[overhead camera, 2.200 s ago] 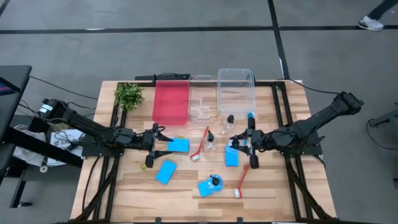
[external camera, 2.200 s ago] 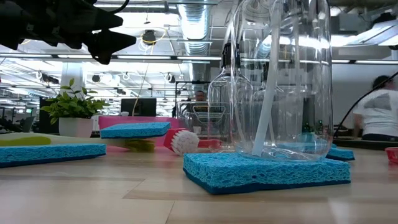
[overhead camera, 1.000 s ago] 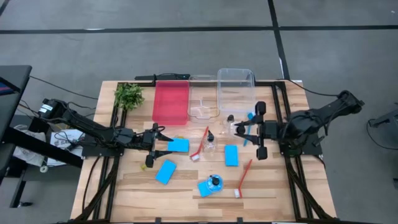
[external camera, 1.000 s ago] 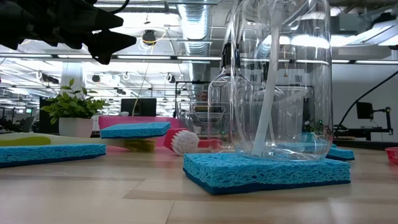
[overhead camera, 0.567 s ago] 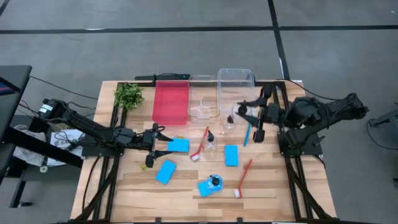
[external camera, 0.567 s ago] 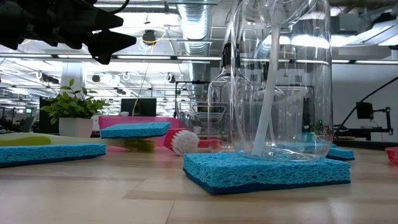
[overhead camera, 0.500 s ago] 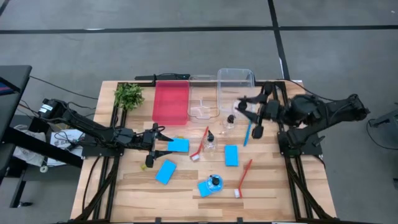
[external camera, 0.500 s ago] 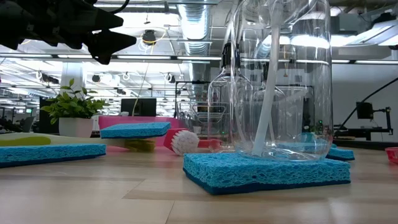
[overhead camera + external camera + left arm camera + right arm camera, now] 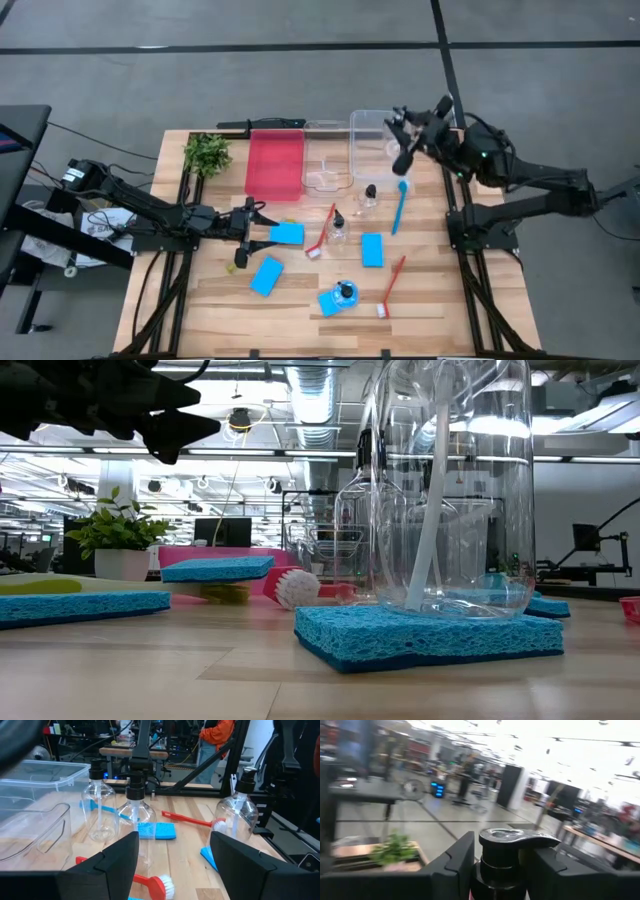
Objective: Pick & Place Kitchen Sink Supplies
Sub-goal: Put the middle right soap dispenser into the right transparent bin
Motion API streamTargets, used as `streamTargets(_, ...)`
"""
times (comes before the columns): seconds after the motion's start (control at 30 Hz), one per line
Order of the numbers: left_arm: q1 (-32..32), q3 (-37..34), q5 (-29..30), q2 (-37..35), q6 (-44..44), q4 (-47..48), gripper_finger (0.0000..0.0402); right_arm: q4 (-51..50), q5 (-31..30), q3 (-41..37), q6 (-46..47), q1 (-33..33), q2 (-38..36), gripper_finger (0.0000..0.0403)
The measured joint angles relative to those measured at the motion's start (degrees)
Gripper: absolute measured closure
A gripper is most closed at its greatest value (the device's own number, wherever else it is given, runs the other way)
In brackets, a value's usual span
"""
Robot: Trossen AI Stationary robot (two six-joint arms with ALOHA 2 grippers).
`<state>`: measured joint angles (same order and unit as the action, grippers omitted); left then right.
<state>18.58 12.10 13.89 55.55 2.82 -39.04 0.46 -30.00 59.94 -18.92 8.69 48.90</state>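
Note:
My right gripper (image 9: 402, 140) hangs above the tall clear tray (image 9: 379, 150) at the far right, shut on a clear bottle with a black pump cap (image 9: 517, 840); the bottle's body is hidden. My left gripper (image 9: 252, 220) stands open and level by a blue sponge (image 9: 287, 233), touching nothing. Two bottles (image 9: 368, 198) (image 9: 337, 228) stand on the table, and a third (image 9: 345, 292) stands on a sponge (image 9: 330, 302). Other sponges (image 9: 266, 275) (image 9: 372, 250), two red brushes (image 9: 325, 232) (image 9: 392, 285) and a blue brush (image 9: 399, 208) lie flat. My right gripper has the bottle by its black collar (image 9: 496, 870), just under the pump head, between its two fingers (image 9: 454, 865). The fingers reach in roughly level. The bottle is lifted clear of the table with its cap upright; its body lies below the wrist picture's edge.
A red tray (image 9: 275, 163) and a low clear tray (image 9: 328, 168) sit at the far edge beside the tall one. A green plant sprig (image 9: 207, 152) lies at the far left. A yellow-green brush (image 9: 239, 264) lies by my left gripper.
My right gripper has swung from the middle right of the table toward the far edge and risen, carrying the bottle over the tall clear tray. The blue brush stays on the table where the gripper was.

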Motion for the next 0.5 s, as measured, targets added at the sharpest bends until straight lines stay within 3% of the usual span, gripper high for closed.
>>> streamTargets(0.1,0.01,0.02,0.0,0.0,0.01,0.0,0.0153,1.59,0.21,0.0,1.45,4.36,1.95,0.0279)
streamTargets(0.33,0.01,0.0,0.0,0.0,0.01,0.0,0.0153,3.79,5.22,0.0,8.15,13.52,8.45,0.0235)
streamTargets(0.5,0.01,0.0,0.0,0.0,0.01,0.01,0.0153,5.27,6.34,0.0,10.65,18.54,14.35,0.0249)
